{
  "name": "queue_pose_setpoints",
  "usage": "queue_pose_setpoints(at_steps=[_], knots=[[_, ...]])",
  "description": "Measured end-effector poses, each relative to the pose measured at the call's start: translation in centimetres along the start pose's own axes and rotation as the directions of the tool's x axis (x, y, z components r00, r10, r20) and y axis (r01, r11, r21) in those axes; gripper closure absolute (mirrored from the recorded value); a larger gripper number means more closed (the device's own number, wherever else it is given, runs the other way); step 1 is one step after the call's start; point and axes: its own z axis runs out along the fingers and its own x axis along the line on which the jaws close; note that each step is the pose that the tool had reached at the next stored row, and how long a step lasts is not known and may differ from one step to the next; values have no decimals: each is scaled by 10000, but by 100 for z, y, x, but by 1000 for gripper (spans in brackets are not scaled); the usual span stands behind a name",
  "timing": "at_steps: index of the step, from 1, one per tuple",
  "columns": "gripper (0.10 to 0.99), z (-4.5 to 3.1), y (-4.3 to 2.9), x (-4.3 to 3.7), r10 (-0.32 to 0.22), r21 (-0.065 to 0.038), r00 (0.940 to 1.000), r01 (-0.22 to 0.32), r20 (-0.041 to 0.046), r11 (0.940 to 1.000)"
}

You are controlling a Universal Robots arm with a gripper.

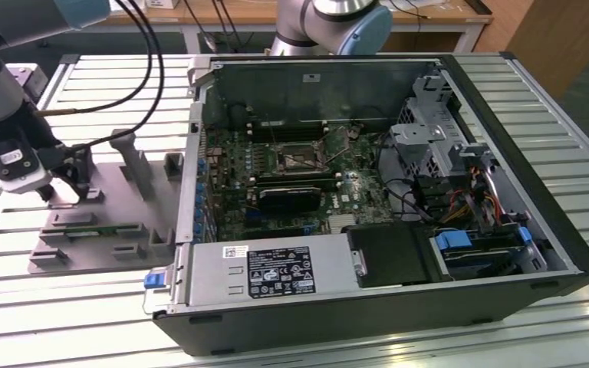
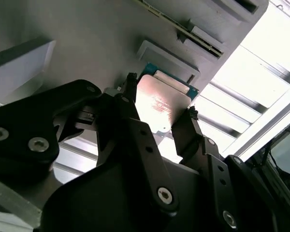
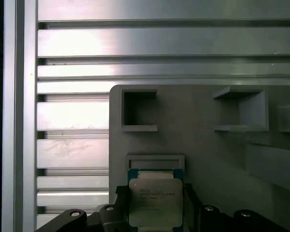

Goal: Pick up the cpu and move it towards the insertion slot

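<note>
Ok, gripper [image 2: 160, 96]: fingers [image 2: 135, 130] pressed in on two opposite edges of the cpu [image 2: 162, 104], one on each side. Reads as a pinch, with no gap at either tip in the second wrist view.
Gripper place: low over the grey holder plate [image 1: 110, 230], at the exterior view's left, outside the computer case [image 1: 305, 84].
Cpu: flat square chip with a shiny metal top and a thin green rim. It sits between the fingertips, right against its small framed seat [image 3: 154, 161] on the plate. Cannot tell if it has cleared the seat.
Cpu axis: square, so no long side. The metal top faces the wrist cameras and the fingers grip across its width.
Plate extras: open square pockets [image 3: 139, 111]. A narrow green strip [image 1: 95, 228] lies in its holders near the gripper, untouched.
Slot: insertion slot [image 1: 292, 156], a dark square in a silver frame on the board inside the case.
Key relation: the slot is well apart from the gripper, toward the exterior view's right. The case side wall [image 1: 194, 153] stands between them.
Arm: two in view, and the one nearer the plate holds the cpu.
Table: slatted metal table [image 1: 120, 77] carries both the plate and the case.
Progress, my call: grasp looks made, carry not begun, cpu nowhere near the slot.
</note>
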Motion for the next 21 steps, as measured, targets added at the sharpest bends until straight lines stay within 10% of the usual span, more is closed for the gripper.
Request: queue_pose_setpoints(at_steps=[21], knots=[[549,-693,31,-2,-3,-1,10000,3,49,10000]])
